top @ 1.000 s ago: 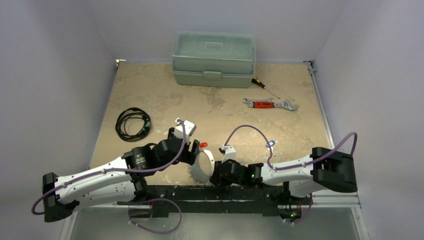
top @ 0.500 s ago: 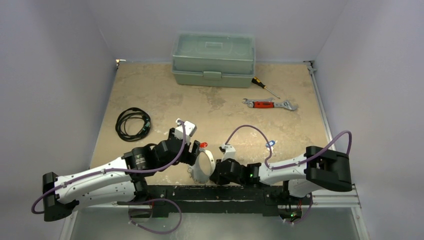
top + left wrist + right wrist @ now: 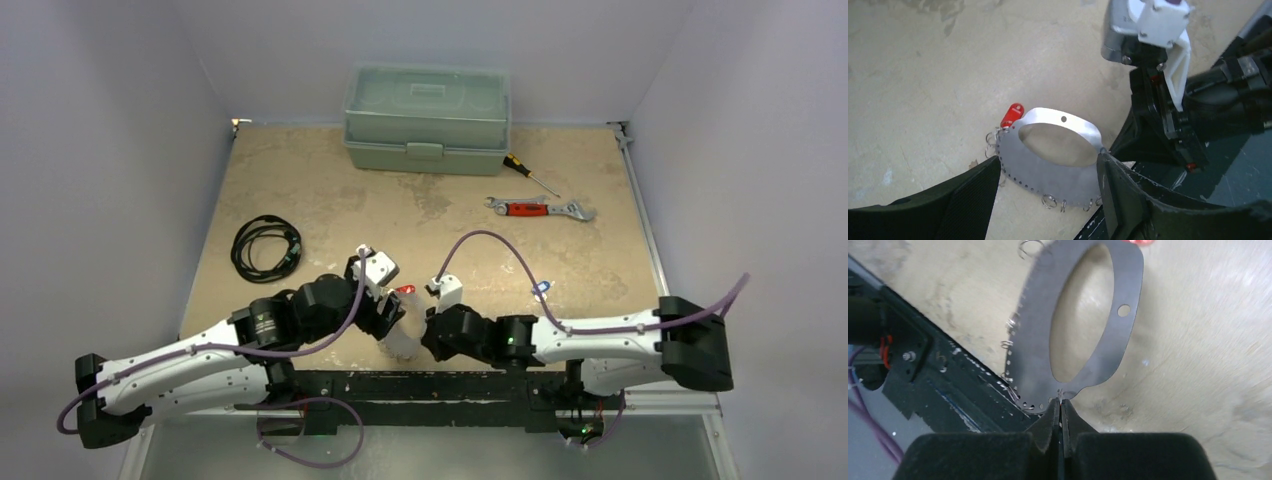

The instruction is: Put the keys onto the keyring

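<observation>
Keyring (image 3: 1034,172): flat oval silver plate with small wire loops along its edge, at the near edge of the surface (image 3: 450,220), between both hands. Left hand (image 3: 1048,167) is part open above the plate, its fingers not touching it. Right hand (image 3: 1060,409) is pinched narrow on the plate's rim. Red-tagged key (image 3: 1012,115) sits at the plate's far edge, apparently attached. Blue-tagged key (image 3: 541,290) lies apart on the surface.

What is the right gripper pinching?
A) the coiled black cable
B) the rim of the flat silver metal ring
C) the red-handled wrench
B: in its wrist view the right gripper is shut on the rim of the flat silver metal ring.
</observation>
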`<action>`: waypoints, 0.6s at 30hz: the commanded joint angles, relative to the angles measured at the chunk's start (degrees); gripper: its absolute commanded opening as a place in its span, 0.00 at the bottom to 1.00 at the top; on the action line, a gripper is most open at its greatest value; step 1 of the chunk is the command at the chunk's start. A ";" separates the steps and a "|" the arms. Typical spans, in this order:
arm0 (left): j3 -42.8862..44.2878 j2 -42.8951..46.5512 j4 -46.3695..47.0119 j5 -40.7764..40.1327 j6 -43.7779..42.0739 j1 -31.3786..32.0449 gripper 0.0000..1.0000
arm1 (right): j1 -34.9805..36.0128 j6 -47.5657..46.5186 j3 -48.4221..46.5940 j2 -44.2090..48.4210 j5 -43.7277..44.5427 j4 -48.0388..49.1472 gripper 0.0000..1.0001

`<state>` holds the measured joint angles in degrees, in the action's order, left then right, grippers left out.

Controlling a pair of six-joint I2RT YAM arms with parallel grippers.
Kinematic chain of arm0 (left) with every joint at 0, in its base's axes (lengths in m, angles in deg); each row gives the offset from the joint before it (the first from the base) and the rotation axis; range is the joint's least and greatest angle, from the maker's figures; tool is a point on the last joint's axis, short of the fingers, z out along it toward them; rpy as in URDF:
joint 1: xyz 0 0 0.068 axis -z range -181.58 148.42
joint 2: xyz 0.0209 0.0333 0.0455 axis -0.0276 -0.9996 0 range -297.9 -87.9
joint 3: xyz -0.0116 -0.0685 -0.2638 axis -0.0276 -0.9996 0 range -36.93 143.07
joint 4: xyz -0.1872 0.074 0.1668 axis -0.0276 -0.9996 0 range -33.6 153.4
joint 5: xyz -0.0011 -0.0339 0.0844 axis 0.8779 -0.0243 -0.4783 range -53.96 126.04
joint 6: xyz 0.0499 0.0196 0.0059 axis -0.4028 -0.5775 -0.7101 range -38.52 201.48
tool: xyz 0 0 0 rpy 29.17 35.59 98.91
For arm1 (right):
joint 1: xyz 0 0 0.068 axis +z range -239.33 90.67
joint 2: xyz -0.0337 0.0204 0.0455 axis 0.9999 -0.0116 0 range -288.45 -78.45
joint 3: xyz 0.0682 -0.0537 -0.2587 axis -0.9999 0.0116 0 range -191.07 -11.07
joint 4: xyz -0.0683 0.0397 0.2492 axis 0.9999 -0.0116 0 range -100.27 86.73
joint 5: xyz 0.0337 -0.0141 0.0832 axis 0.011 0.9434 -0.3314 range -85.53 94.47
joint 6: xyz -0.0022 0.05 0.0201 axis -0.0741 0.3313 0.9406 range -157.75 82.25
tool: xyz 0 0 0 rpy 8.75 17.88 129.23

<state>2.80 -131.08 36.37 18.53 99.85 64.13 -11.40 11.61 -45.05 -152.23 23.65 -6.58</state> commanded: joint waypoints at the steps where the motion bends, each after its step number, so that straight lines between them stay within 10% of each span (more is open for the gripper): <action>1: 0.27 6.11 8.67 12.28 -15.22 0.21 0.69 | -0.14 -19.04 -5.39 7.91 3.87 -6.04 0.00; 18: 0.24 5.22 9.87 39.75 -41.86 0.16 0.49 | -0.06 -51.17 -14.65 22.34 -9.20 -10.18 0.00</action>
<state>1.44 -125.03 46.30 51.49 63.15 64.13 -11.40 -31.66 -55.52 -130.92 18.18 -15.83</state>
